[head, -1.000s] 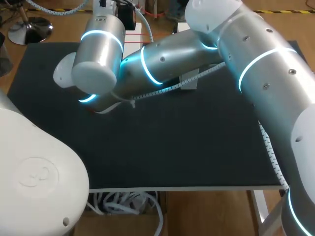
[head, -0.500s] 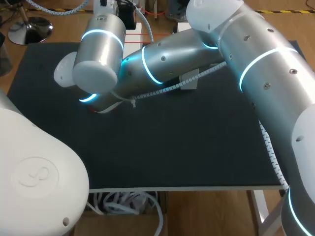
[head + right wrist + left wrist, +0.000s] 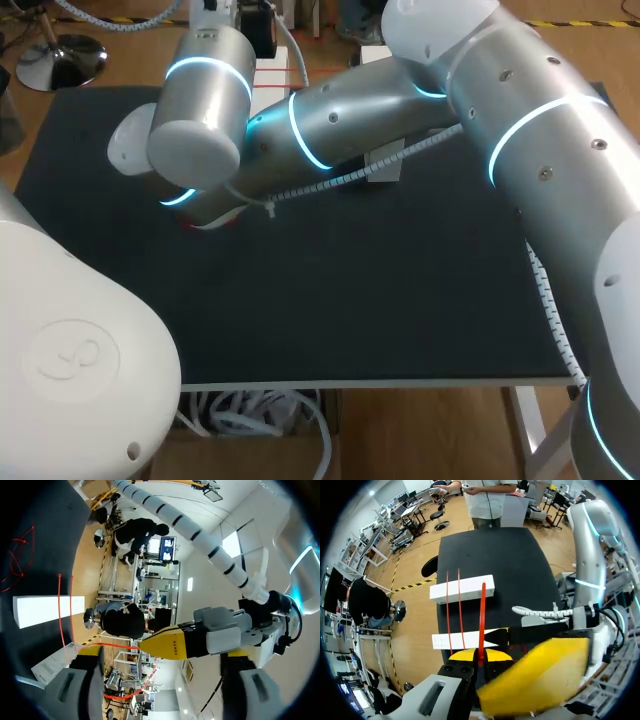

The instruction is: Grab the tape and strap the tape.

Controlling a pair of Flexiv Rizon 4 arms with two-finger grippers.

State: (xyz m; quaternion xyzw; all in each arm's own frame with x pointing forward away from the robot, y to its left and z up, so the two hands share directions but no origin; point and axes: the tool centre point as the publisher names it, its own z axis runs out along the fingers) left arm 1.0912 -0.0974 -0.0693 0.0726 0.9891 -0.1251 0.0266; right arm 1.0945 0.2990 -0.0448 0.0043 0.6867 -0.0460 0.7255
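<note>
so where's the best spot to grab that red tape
Probably the straight stretch of the red tape between the left gripper, which holds its near end, and the far white block. It runs thin and straight there, so come in level from the side with one finger on each side of it.

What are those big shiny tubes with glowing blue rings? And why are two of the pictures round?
Those tubes are robot arms. The top camera looks down on a black table, with the left arm and the right arm reaching over it. The round pictures come from small cameras on each arm's wrist, looking out along its pincer. On the table lie white blocks with thin red tape stretched over them. In the left wrist picture, the left pincer, with yellow tips, seems to pinch one strand of that tape. The right pincer has its fingers wide apart and holds nothing.
</note>
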